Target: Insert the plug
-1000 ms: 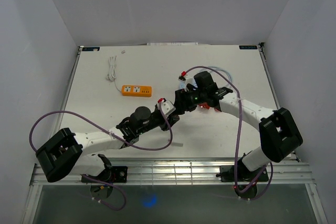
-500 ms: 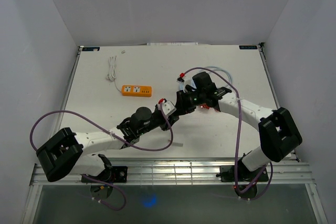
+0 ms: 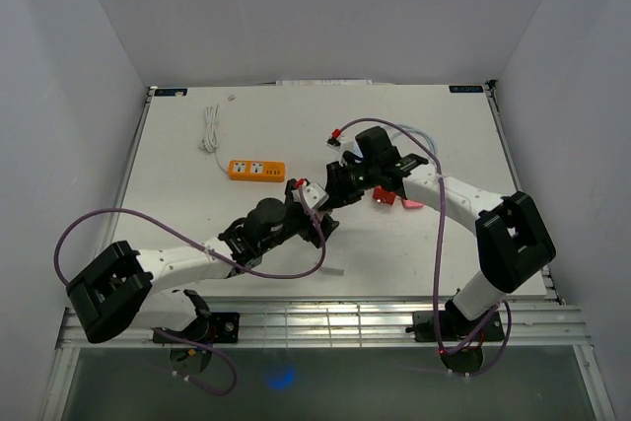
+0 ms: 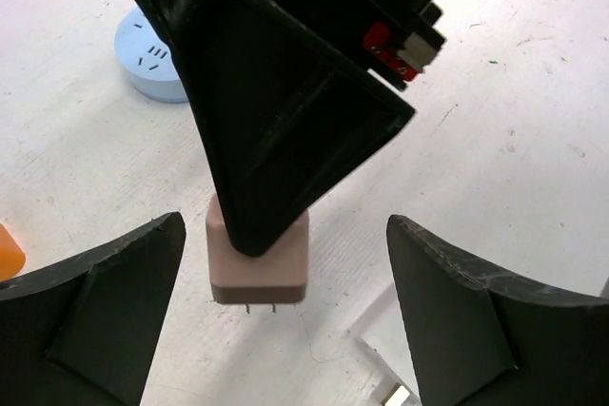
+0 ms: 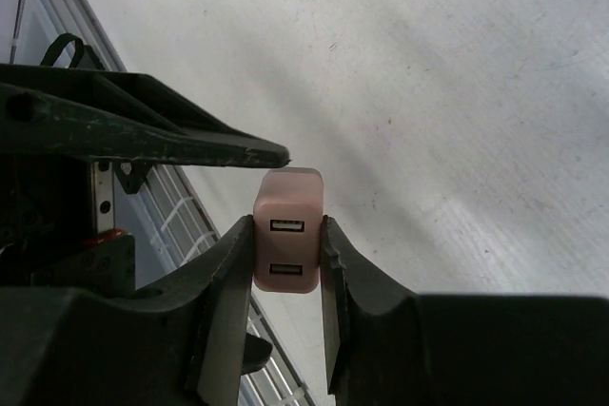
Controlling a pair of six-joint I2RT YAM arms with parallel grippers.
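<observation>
A pink plug (image 5: 288,235) with two USB ports on its back face is clamped between the fingers of my right gripper (image 5: 285,227), shut on its sides. From the left wrist, the same plug (image 4: 259,259) hangs under the right gripper's dark finger (image 4: 276,130), prongs toward the table. My left gripper (image 4: 284,244) stands wide open around it, its fingers (image 4: 105,282) apart from the plug on both sides. The two grippers meet mid-table (image 3: 320,192). The orange power strip (image 3: 256,172) lies to their left.
A coiled white cable (image 3: 210,130) lies at the back left. Red and pink pieces (image 3: 394,197) sit beside the right arm. A light-blue round socket block (image 4: 152,54) rests on the table beyond the plug. The table's near edge and rails (image 5: 181,225) are close by.
My right gripper closed on the plug, then my left gripper opened and let go of it. The right arm shifted slightly left and toward the back.
</observation>
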